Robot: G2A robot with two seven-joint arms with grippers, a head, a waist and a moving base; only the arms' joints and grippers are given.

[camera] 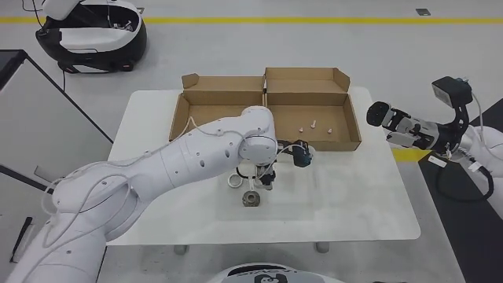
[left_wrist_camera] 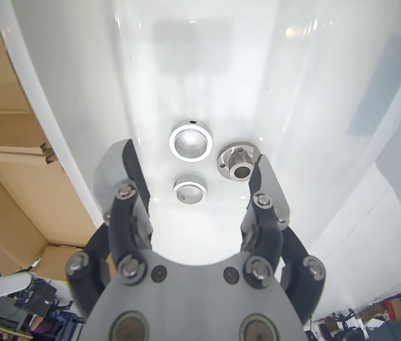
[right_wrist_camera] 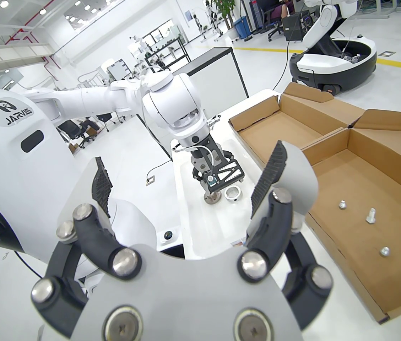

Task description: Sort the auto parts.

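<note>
Sorting partly done; left gripper [left_wrist_camera: 193,150], right gripper [right_wrist_camera: 188,151] both released.
Three silver bolts [right_wrist_camera: 370,215] in brown cardboard box [right_wrist_camera: 381,143]; two silver metal rings [left_wrist_camera: 190,142], flanged steel hub [left_wrist_camera: 238,166] left on white table [left_wrist_camera: 221,54].

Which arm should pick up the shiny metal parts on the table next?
Left. The left gripper is open right by the rings and the flanged hub; the right gripper is out past the table's edge.
</note>
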